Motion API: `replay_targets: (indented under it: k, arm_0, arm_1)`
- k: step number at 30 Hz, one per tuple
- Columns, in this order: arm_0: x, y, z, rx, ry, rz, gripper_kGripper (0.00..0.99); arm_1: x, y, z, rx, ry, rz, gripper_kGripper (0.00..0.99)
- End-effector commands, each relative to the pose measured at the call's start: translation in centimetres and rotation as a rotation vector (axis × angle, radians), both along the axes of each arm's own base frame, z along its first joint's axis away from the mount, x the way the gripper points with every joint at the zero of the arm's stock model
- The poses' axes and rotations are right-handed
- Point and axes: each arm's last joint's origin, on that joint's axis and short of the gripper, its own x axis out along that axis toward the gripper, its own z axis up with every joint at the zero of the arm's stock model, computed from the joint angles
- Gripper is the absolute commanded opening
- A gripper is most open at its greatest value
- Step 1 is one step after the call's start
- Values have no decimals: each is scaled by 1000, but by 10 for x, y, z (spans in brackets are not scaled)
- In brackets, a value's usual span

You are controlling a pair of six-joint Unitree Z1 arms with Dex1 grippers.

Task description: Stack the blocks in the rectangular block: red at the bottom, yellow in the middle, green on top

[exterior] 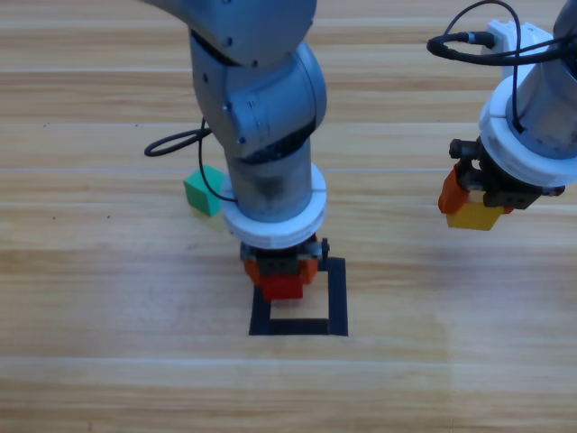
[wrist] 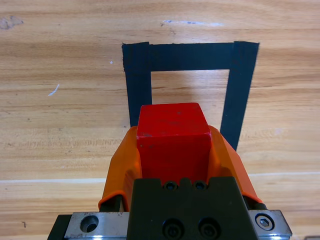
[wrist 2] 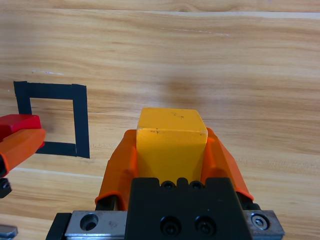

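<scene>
1. The left pincer (exterior: 283,273) grips the red cube (exterior: 282,287) between its orange jaws and holds it over the rear edge of the black tape outline (exterior: 337,298). In the left wrist view the red cube (wrist: 173,139) sits clamped at the jaws with the open square of the outline (wrist: 240,95) just ahead of it. Whether the cube touches the counter (exterior: 108,361) cannot be told from these views.

2. The right pincer (exterior: 476,200) is closed on the yellow cube (exterior: 475,216) and holds it well apart from the outline, off to the right. The right wrist view shows the yellow cube (wrist 2: 171,138) seated between the jaws, with the outline (wrist 2: 80,120) and the red cube (wrist 2: 19,122) far off to one side.

3. The green cube (exterior: 204,190) lies on the counter behind and to the left of the outline, near the left arm and free of both pincers.

4. Progress, as a judgement: nothing is stacked yet. The red cube looks about to be set inside the outline, so the first step is underway but not finished.

5. What is left: release the red cube inside the tape, bring the yellow cube across and set it squarely on red, then fetch the green cube and place it on top.

6. The yellow cube is already in hand, which should shorten the second step once the left arm clears the outline.
</scene>
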Motion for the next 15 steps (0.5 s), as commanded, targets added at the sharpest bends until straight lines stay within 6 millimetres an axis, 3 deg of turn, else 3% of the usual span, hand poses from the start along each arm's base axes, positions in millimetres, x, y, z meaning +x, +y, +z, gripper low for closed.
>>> replay_targets:
  k: [1,15]
  arm_0:
    - [1,-12,-27,35,40,13,57]
    - [4,-22,-37,36,37,27,57]
  arm_1:
    - [0,9,-22,-37,60,27,0]
    - [2,11,-25,-40,63,27,0]
